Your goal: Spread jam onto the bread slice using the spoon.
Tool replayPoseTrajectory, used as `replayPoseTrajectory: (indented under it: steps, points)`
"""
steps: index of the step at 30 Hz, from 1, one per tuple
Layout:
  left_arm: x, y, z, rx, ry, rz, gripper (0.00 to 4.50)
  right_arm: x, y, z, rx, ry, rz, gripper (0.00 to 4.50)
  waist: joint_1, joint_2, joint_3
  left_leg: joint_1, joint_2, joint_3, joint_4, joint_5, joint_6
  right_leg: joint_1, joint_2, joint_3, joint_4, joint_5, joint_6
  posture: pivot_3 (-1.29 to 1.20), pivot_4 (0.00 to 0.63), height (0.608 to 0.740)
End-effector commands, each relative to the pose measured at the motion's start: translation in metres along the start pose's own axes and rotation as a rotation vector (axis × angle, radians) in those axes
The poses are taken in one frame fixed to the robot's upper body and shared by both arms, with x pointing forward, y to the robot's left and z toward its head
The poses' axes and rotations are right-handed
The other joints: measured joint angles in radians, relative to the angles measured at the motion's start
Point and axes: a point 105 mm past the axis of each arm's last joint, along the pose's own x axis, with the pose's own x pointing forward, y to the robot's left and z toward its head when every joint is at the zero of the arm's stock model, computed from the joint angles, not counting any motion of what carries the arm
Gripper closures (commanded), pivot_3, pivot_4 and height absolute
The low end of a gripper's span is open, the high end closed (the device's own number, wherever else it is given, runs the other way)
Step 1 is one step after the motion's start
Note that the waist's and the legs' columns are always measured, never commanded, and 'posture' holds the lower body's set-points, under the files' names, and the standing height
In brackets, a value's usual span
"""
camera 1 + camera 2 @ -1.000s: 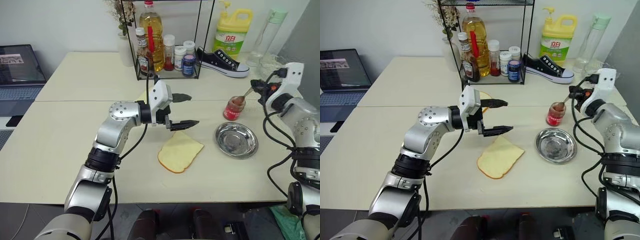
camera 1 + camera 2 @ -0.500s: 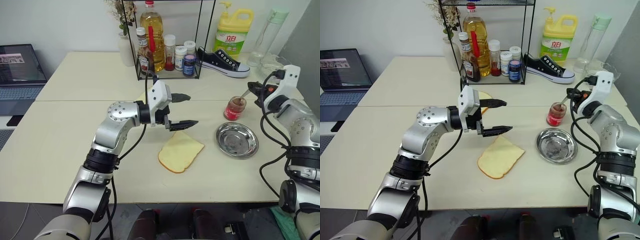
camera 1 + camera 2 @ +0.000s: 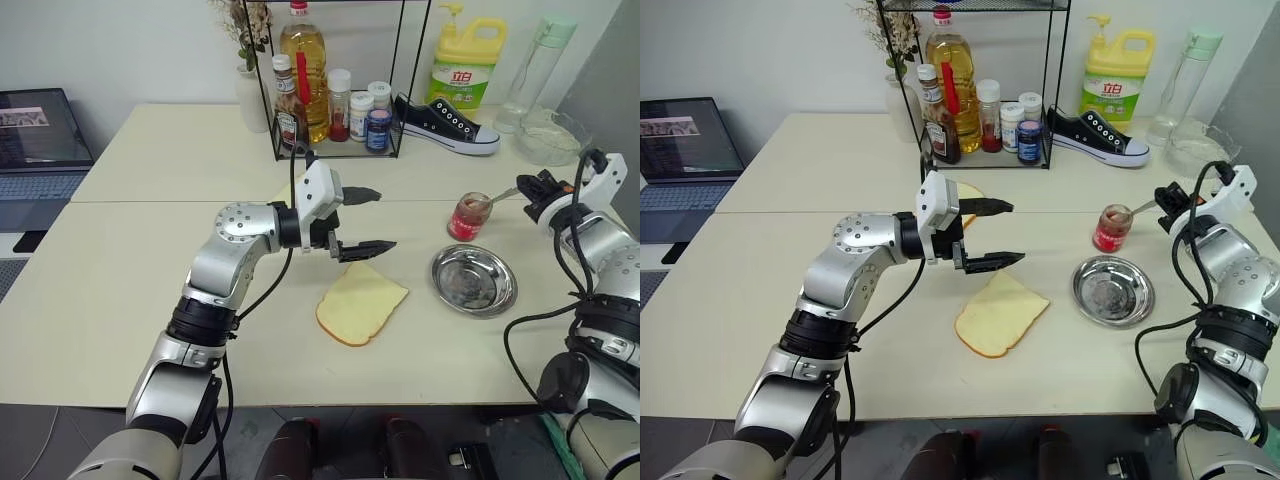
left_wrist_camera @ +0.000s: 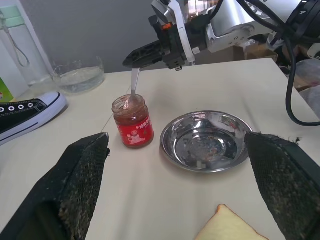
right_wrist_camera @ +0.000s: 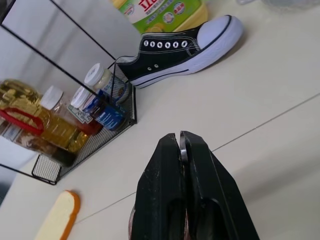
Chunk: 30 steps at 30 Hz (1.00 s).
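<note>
- Jam in a small clear jar, far right on the table, just far of the round steel dish; lid off, presumably so the spoon can reach in.
- Spoon pinched by its handle between the shut fingers of the right gripper, bowl dipping at the jar's mouth; looks like loading jam, spreading not yet begun.
- Bread slice flat near the table's middle, left of the dish and well apart from the jar; top pale, no red mark visible.
- Left gripper hovering above the slice's far edge, jaws wide apart and gripping nothing, pointing right toward jar and dish; possibly waiting to steady the slice.
- Second slice lying farther back, mostly hidden behind the left gripper.
- Wire rack of bottles and a black sneaker along the far side, clear of the work area.
- Hard to make out: how much jam sits on the spoon's bowl, hidden at the jar rim; cannot tell whether the bowl touches the jam.
</note>
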Motion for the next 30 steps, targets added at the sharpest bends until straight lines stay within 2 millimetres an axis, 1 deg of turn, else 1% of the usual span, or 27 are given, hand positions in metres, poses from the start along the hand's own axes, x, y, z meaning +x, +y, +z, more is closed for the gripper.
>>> replayPoseTrajectory:
  steps: [1,13,15,18,20,23,25,27,30]
  points:
    - [-0.002,0.004,0.015,0.046,-0.037,0.007,0.0,-0.004,0.011,0.021,0.036,-0.071,0.037,4.45,0.0,0.0,0.0,0.0,0.0,0.0,0.0,0.0,0.0,0.0,0.0,0.0,0.0,0.0,0.0,0.0,0.15,0.74]
    - [0.0,0.005,0.015,0.046,-0.043,0.003,0.0,-0.007,0.015,0.031,0.133,-0.11,0.053,4.45,0.0,0.0,0.0,0.0,0.0,0.0,0.0,0.0,0.0,0.0,0.0,0.0,0.0,0.0,0.0,0.0,0.15,0.74]
    - [0.0,0.005,0.015,0.046,-0.044,0.003,0.0,-0.007,0.015,0.031,0.101,-0.11,0.049,4.45,0.0,0.0,0.0,0.0,0.0,0.0,0.0,0.0,0.0,0.0,0.0,0.0,0.0,0.0,0.0,0.0,0.15,0.74]
    - [0.0,0.005,0.015,0.046,-0.044,0.003,0.0,-0.007,0.014,0.031,-0.012,-0.115,0.023,4.45,-0.001,0.0,0.0,0.0,0.0,0.0,0.0,0.0,0.0,0.0,0.0,0.0,0.0,0.0,0.0,0.0,0.15,0.74]
    - [-0.001,0.004,0.015,0.046,-0.043,0.002,0.0,-0.006,0.023,0.028,-0.127,-0.106,0.04,4.45,-0.001,0.0,0.0,0.0,0.0,0.0,0.0,0.0,0.0,0.0,0.0,0.0,0.0,0.0,0.0,0.0,0.15,0.74]
    - [-0.001,0.004,0.015,0.046,-0.043,0.001,0.0,-0.004,0.044,0.019,-0.388,-0.084,0.09,4.45,-0.002,0.0,0.0,0.0,0.0,0.0,0.0,0.0,0.0,0.0,0.0,0.0,0.0,0.0,0.0,0.0,0.15,0.74]
    - [-0.001,0.004,0.015,0.047,-0.043,0.001,0.0,-0.003,0.053,0.012,-0.529,-0.068,0.116,4.45,-0.002,0.0,0.0,0.0,0.0,0.0,0.0,0.0,0.0,0.0,0.001,0.0,0.0,0.0,0.0,0.0,0.15,0.74]
    - [-0.002,0.004,0.016,0.047,-0.043,0.002,0.0,-0.002,0.063,0.004,-0.624,-0.054,0.155,4.45,-0.002,0.0,0.0,0.0,0.0,0.0,0.0,0.0,0.0,0.0,0.001,-0.001,0.0,0.0,0.0,0.0,0.15,0.74]
    - [-0.002,0.004,0.016,0.048,-0.044,0.003,0.0,-0.003,0.072,-0.005,-0.754,-0.035,0.194,4.45,-0.001,0.0,0.0,0.0,0.0,0.0,0.0,0.0,0.0,0.0,0.001,-0.001,0.0,0.0,0.0,0.0,0.15,0.74]
